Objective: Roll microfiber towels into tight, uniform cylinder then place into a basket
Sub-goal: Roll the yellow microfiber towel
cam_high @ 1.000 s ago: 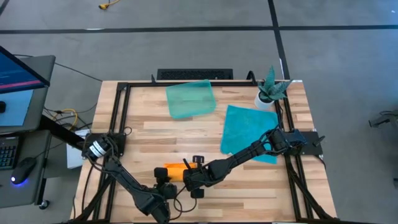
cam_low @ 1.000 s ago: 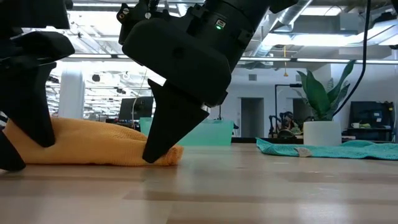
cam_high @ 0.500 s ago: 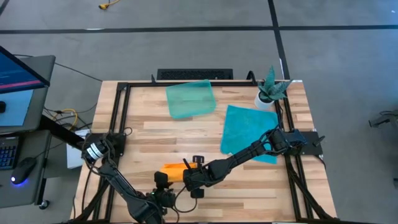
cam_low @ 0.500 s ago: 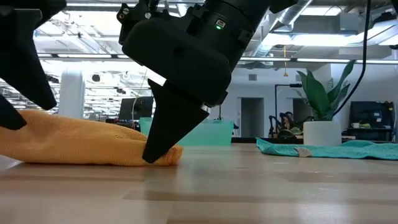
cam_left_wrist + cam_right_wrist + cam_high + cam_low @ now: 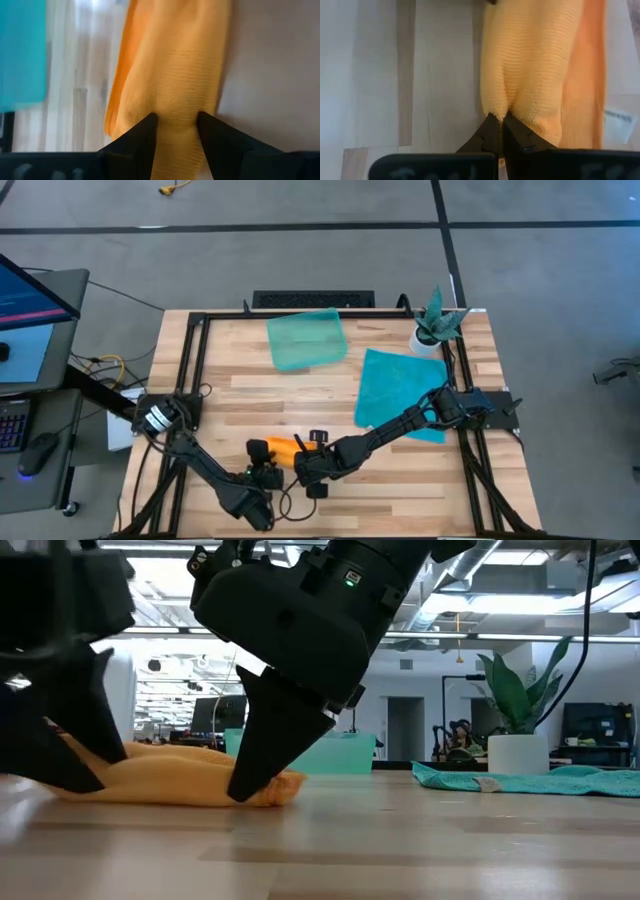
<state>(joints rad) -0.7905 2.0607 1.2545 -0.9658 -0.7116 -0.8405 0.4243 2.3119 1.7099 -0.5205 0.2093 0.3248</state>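
Left tool point(image 5: 176, 125) grips orange towel point(image 5: 175, 65) | right tool point(image 5: 500, 127) pinches its end | middle visible

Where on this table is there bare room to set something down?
Bare wood lies left of the basket down to the left frame rail, and between basket and orange towel. Crowded: both grippers at the orange towel, and the teal towel by the plant pot.

From above, I can only see a sliver of the orange towel point(image 5: 281, 447); both wrists cover the rest. In the low view the left pincer point(image 5: 75, 755) hides the roll's end on its side, and the arm is cut off by the frame edge and blurred. In the left wrist view, I lose the cloth behind the fingers point(image 5: 142, 137). I can see the fold the right pincer point(image 5: 499, 131) pinches.
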